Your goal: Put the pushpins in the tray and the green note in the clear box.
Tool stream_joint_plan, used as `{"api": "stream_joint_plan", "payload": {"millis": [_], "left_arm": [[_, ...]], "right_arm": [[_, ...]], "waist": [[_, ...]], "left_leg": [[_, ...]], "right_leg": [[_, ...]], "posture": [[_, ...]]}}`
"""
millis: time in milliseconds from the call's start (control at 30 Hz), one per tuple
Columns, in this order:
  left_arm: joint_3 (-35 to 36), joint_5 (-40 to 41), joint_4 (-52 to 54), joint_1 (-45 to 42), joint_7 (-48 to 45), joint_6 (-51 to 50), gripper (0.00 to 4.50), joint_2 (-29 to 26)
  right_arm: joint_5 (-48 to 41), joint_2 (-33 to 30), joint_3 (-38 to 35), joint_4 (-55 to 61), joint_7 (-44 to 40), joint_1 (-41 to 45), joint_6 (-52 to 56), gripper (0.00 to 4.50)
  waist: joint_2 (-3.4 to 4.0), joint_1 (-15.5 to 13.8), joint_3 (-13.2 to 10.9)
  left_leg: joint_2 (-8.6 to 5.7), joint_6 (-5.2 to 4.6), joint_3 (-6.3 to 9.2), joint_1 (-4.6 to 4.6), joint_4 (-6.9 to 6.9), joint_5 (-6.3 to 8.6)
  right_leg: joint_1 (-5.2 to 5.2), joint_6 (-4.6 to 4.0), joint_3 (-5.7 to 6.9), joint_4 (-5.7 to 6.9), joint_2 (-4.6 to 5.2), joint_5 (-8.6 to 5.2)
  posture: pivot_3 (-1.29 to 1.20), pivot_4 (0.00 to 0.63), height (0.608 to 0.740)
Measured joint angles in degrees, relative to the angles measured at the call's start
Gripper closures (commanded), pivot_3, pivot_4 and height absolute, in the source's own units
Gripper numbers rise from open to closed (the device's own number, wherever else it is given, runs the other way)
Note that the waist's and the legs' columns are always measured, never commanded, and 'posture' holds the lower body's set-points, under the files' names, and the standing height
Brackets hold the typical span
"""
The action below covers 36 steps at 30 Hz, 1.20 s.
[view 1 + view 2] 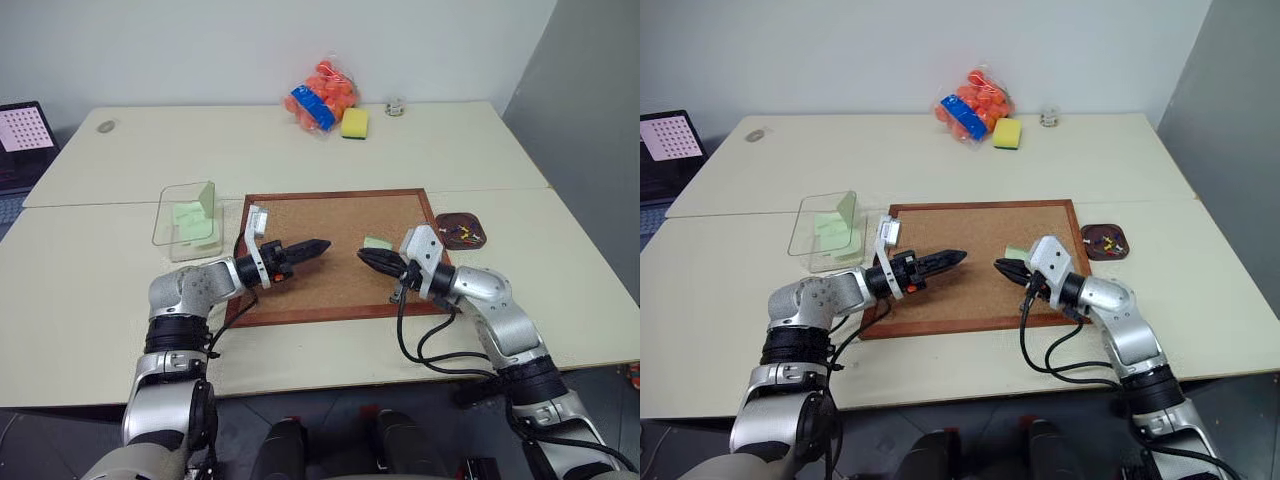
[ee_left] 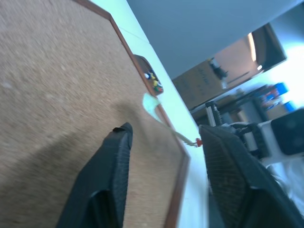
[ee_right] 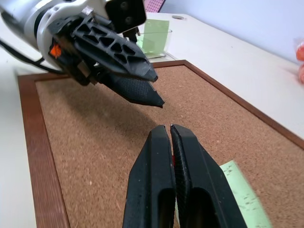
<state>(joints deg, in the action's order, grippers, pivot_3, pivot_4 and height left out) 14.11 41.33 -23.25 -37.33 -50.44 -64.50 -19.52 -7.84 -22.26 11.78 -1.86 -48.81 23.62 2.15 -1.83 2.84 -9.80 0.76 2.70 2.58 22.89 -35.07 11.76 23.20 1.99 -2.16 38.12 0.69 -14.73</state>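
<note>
The green note [image 1: 377, 243] is held up, curled, over the right side of the cork board [image 1: 320, 290]. My right gripper [image 1: 362, 256] hovers level and holds the note by its pin. It is shut, and a thin red sliver, a red pushpin [image 3: 172, 156], shows between its pads. My left gripper [image 1: 322, 245] hangs over the middle of the board, pointing at the right one. Its fingers [image 2: 114, 161] are apart and hold nothing. The tray [image 1: 442, 218], off the board's right edge, holds several pushpins [image 1: 461, 235]. The clear box [image 1: 170, 225], left of the board, has green paper inside.
A bag of orange balls [image 1: 322, 97], a yellow sponge [image 1: 354, 122] and a small jar [image 1: 395, 107] sit at the table's far edge. A screen with a pink dotted pattern stands at the far left. A round disc [image 1: 105, 126] lies at the back left.
</note>
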Motion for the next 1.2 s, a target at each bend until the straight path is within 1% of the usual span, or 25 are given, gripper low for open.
{"api": "stream_joint_plan", "payload": {"millis": [167,300,700,833,1200], "left_arm": [[2.9,3.6,0.2,-0.4,5.2,-8.5,1.47,2.2],[4.1,5.6,0.3,-0.5,7.6,-12.7,1.47,4.3],[4.1,7.5,1.2,-0.5,9.8,-14.4,1.47,7.0],[2.9,7.8,2.5,-0.5,9.8,-15.8,1.47,7.5],[1.1,7.8,2.7,-0.4,9.8,-15.6,1.47,7.6]], "right_arm": [[1.5,-1.9,1.3,0.0,-2.3,0.0,-5.0,4.5],[2.6,-2.7,2.0,0.0,-3.6,0.0,-8.4,4.5],[6.7,-3.6,5.5,-0.5,-5.4,0.2,-15.5,4.5],[7.9,-3.3,6.4,-1.2,-5.3,1.3,-17.7,4.5],[9.0,-3.3,6.5,-2.1,-4.9,2.0,-20.1,4.5]], "waist": [[-0.01,-0.1,0.0],[-0.01,-0.2,0.0],[-0.02,-0.8,0.0],[-0.02,-0.9,0.0],[-0.02,-1.0,0.0]], "left_leg": [[-0.02,0.01,0.0,0.0,0.0,0.0],[-0.03,0.01,0.01,0.0,0.0,-0.01],[-0.06,0.03,0.0,0.0,-0.01,-0.01],[-0.07,0.03,-0.01,0.0,-0.01,-0.01],[-0.08,0.03,-0.01,0.0,-0.01,-0.02]], "right_leg": [[0.0,0.0,0.0,0.0,0.02,0.0],[0.0,0.0,-0.01,0.0,0.04,0.0],[-0.01,-0.01,-0.02,0.0,0.07,0.01],[-0.01,-0.01,-0.03,0.0,0.09,0.01],[-0.01,-0.17,-0.03,0.0,0.1,0.1]], "posture": [[0.0,0.15,0.74],[0.0,0.15,0.74],[0.0,0.15,0.74],[0.0,0.15,0.74],[0.0,0.15,0.74]]}}
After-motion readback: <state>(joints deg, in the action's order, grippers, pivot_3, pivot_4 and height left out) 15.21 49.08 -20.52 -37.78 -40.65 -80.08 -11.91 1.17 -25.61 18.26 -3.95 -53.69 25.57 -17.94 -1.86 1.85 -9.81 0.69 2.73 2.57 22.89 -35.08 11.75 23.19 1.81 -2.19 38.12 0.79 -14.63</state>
